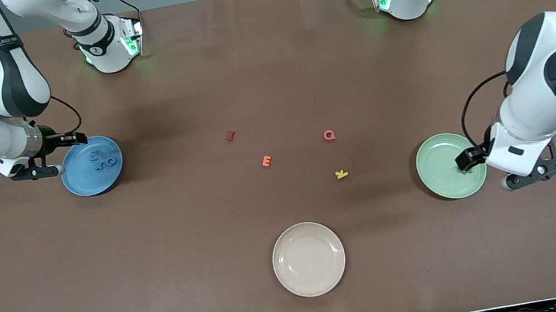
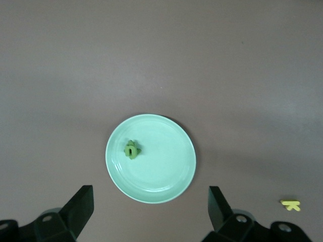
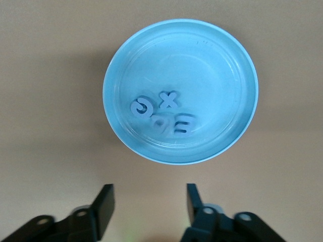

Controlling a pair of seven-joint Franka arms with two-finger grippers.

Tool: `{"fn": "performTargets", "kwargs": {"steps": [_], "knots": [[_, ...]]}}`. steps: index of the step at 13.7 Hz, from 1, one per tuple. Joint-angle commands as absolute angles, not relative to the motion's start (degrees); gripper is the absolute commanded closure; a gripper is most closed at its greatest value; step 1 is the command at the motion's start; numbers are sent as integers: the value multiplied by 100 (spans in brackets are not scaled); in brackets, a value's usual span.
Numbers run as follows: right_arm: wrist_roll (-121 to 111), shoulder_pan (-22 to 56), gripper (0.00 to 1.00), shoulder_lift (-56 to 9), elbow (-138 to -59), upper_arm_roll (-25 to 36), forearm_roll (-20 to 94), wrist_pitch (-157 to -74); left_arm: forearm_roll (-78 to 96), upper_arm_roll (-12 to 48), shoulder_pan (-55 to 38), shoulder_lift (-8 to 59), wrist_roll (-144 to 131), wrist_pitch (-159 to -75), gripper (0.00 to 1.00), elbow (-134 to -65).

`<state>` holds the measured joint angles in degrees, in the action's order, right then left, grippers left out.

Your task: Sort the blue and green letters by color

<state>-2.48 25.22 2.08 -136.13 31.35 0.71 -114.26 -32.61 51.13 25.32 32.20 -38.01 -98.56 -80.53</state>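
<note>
four small blue toy letters (image 3: 164,115) lie clustered in the round blue plate (image 3: 227,60) at the right arm's end of the table. the right gripper (image 3: 150,201) hangs over that plate's rim, fingers apart and empty. a clump of green toy letters (image 2: 132,149) sits in the pale green plate (image 2: 166,171) at the left arm's end, under the left gripper (image 2: 151,206), which is wide open and empty. between the plates lie a red piece (image 1: 230,136), an orange e (image 1: 267,161), a pink q (image 1: 329,135) and a yellow k (image 1: 341,173). a cream plate (image 1: 309,258) sits nearer the front camera.
</note>
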Motion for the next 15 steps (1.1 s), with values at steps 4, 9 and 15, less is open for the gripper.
{"fn": "performTargets", "kwargs": {"steps": [4, 9, 15], "knots": [[-229, 2479, 0, 396, -13606, 3103, -44, -11452, -1076, 1949, 557, 1619, -3123, -9686, 0, -8059], [-229, 2470, 0, 264, -13141, 3103, -53, -11400, -835, 1109, 168, 915, -2068, -9229, 0, -8199], [-211, 2321, 0, -613, -10473, 3103, -44, -9189, -185, 264, -79, 133, -950, -8991, 0, -8832]]}}
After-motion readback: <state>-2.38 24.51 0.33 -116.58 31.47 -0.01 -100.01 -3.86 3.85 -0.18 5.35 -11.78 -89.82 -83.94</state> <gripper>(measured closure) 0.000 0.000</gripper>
